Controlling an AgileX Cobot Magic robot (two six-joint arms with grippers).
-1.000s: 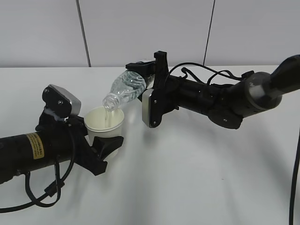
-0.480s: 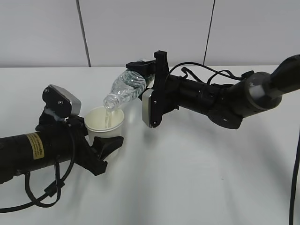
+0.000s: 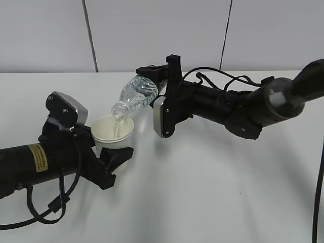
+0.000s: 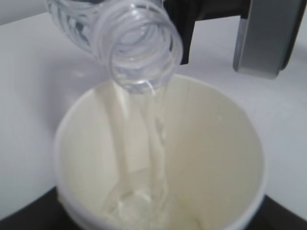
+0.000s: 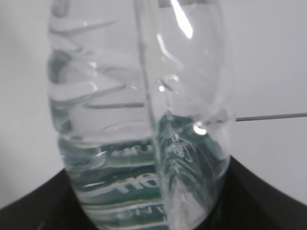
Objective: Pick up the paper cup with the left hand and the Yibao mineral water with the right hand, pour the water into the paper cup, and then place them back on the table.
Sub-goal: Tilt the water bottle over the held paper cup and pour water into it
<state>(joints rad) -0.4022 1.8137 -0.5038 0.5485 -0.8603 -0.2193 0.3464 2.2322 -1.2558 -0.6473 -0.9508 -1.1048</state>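
The Yibao mineral water (image 3: 135, 96) is tilting neck-down, streaming into the paper cup (image 3: 112, 131) just below. The right hand (image 3: 158, 81) is clamping the bottle; the left hand (image 3: 114, 154) is gripping the cup above the table (image 3: 202, 192).

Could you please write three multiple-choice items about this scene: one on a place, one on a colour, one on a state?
1. Where is the mouth of the Yibao mineral water?
A. Above the paper cup
B. Flat on the table
C. Behind the left hand

2. What colour is the cup inside?
A. Red
B. Cream-white
C. Blue

3. What is the bottle in the right hand doing?
A. Standing upright, capped
B. Lying empty
C. Tilted, pouring water

Key: 1 A, the neck hangs over the rim. 2 B, the left wrist view shows it. 3 C, a stream runs into the cup.
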